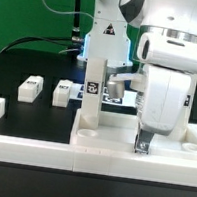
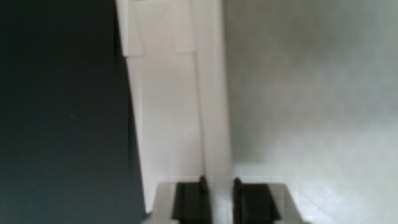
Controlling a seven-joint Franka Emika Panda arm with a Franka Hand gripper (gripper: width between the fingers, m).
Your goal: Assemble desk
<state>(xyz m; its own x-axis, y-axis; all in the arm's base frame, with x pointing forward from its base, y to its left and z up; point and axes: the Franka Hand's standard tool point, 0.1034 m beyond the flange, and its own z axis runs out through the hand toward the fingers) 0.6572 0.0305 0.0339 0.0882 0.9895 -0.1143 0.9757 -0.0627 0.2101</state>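
At the front of the black table (image 1: 24,112), against the long low rail (image 1: 40,144), the desk panel (image 1: 110,130) lies flat with two leg posts (image 1: 91,104) standing upright at its corners on the exterior view's left and right. Two more leg posts (image 1: 29,87) (image 1: 61,92) lie loose on the table beyond. Your gripper (image 1: 141,144) points straight down at the panel's near edge. In the wrist view its dark fingers (image 2: 191,200) are pressed almost together, and they appear to pinch the thin raised rim (image 2: 214,100) between them.

Expect the panel to be light, rigid plastic, smooth and likely slippery. A pinch on so narrow a rim gives little bearing surface, so you should treat it as a grip for sliding or nudging, not lifting. The wide flat face (image 2: 302,120) offers nothing to close on, which leaves the rim as your only hold. Watch the upright posts: they probably tip easily if the panel jerks.
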